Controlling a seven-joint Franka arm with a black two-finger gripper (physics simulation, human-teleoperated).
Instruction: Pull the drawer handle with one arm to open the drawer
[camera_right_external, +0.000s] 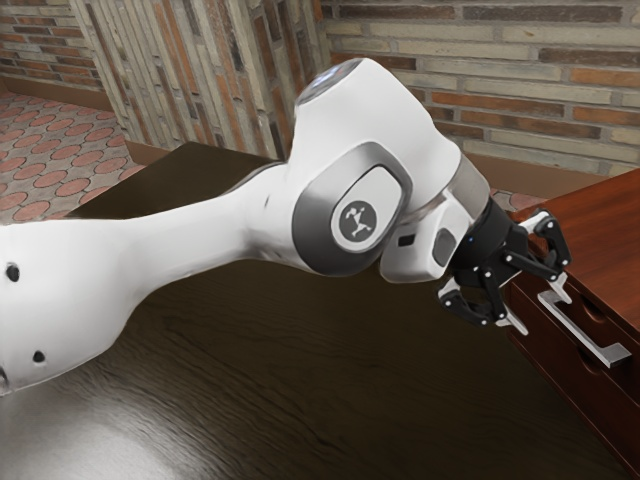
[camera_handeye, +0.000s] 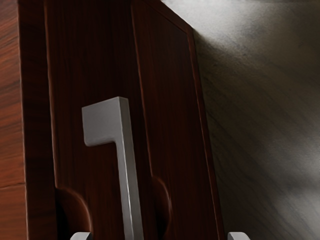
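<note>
While fingers (camera_right_external: 550, 245) stand spread astride the handle (camera_right_external: 585, 330), drawer (camera_right_external: 562, 372) behind, dark table (camera_right_external: 300, 400) beneath.

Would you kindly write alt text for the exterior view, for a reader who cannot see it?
A white robot arm reaches across a dark table, its black hand open at one end of a silver handle on a reddish-brown wooden drawer. Brick walls stand behind.

Dark wooden table (camera_right_external: 250, 400), brick wall (camera_right_external: 500, 70), patterned tile floor (camera_right_external: 50, 150)
</note>
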